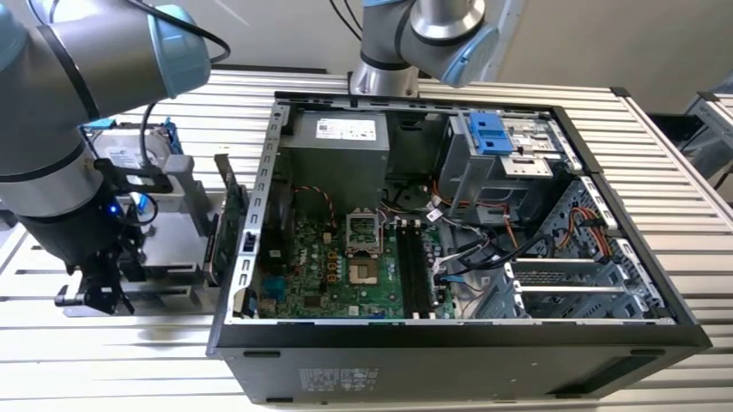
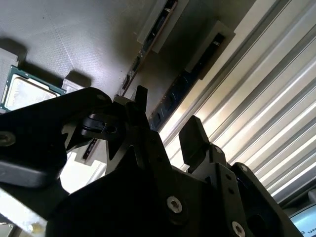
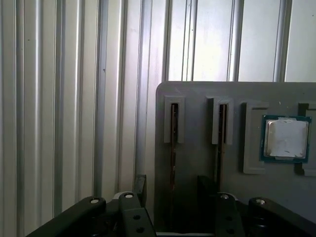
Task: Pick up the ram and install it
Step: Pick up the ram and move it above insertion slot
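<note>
Step in hand, as I judge it: the pick, at pre-grasp, nothing lifted yet. The gripper (image 3: pixel 173 180) is low over the holder (image 3: pixel 197 94), its fingers (image 3: pixel 140 183) spread wide and empty, one on each side of the ram (image 3: pixel 174 123). No pad touches it as far as I can tell. The ram stands on edge, upright, seated in the holder's slot nearest the holder's side edge. A second stick (image 3: pixel 220 123) stands in the next slot of the holder, just outside the other finger. A CPU (image 3: pixel 286 138) lies flat in a pocket further in on the holder. The second wrist view agrees: the stick farther from the CPU runs into the gap between the open fingers. The holder sits on the ribbed table (image 3: pixel 59 98). In the exterior view the case (image 1: pixel 458 352) lies open next to the holder, on the exterior view's right of it. Its board (image 1: pixel 326 266) and the long black slots (image 1: pixel 418 266) are well apart from the holder; whether those slots are free I cannot tell. What a grasp calls for, judging from here: fingers centred on this stick, clear of the second stick, closing on its flat faces, then a straight pull along the slot with no twist. The install part is not begun.
</note>
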### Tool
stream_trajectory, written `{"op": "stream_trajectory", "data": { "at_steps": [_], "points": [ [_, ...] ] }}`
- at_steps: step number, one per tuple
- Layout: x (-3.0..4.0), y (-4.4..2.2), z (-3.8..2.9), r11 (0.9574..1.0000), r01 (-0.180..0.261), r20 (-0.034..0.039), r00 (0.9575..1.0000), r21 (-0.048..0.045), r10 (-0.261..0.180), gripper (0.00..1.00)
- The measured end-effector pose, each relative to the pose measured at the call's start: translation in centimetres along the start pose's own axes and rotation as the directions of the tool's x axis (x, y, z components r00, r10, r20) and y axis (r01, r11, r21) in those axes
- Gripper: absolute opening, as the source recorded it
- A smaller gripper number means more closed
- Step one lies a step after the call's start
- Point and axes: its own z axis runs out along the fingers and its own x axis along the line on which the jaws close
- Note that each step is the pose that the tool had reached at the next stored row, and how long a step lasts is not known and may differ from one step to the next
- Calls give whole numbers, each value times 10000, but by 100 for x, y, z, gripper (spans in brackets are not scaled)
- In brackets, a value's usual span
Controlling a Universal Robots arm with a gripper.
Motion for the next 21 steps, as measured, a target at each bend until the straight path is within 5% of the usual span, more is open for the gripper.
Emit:
{"op": "stream_trajectory", "data": {
  "at_steps": [20, 21],
  "points": [
    [-1, 0, 9, 10000, -1, 105, 9999, 6, 1, 100],
    [-1, 0, 8, 10000, -1, 106, 9999, 6, 1, 0]
  ]
}}
